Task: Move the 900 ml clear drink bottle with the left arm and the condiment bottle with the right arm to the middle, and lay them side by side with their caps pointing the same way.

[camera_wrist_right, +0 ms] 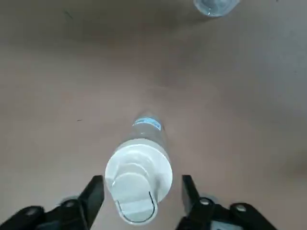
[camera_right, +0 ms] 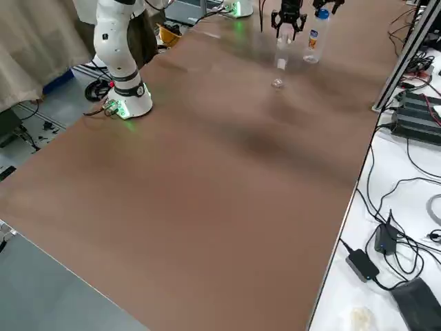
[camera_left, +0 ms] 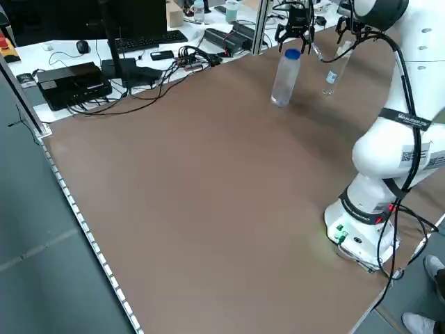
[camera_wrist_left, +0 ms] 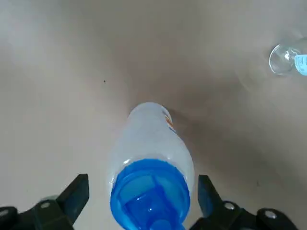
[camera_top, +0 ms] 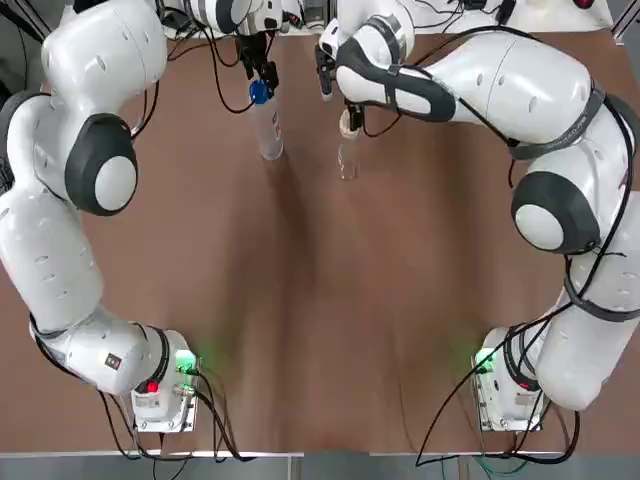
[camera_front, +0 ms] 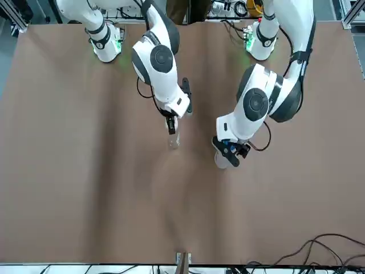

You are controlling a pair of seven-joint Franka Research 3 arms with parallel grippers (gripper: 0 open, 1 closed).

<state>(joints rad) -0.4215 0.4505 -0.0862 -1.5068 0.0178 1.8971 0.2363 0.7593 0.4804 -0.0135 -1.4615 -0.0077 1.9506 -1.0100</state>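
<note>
The clear drink bottle (camera_top: 269,130) with a blue cap stands upright at the far side of the table, left of centre. My left gripper (camera_top: 262,72) hangs over its cap, open, with a finger (camera_wrist_left: 76,194) on each side and a gap to the cap (camera_wrist_left: 150,196). About a hand's width to its right stands the smaller clear condiment bottle (camera_top: 348,152) with a white flip cap (camera_wrist_right: 138,181). My right gripper (camera_top: 337,88) is open around that cap, and neither finger (camera_wrist_right: 94,194) touches it.
Both bottles (camera_left: 286,75) stand on the bare brown table (camera_top: 320,300). Cables, a keyboard and black boxes (camera_left: 73,82) lie on a white bench beyond the far edge. The arm bases (camera_top: 160,395) sit along the near edge, in from the corners.
</note>
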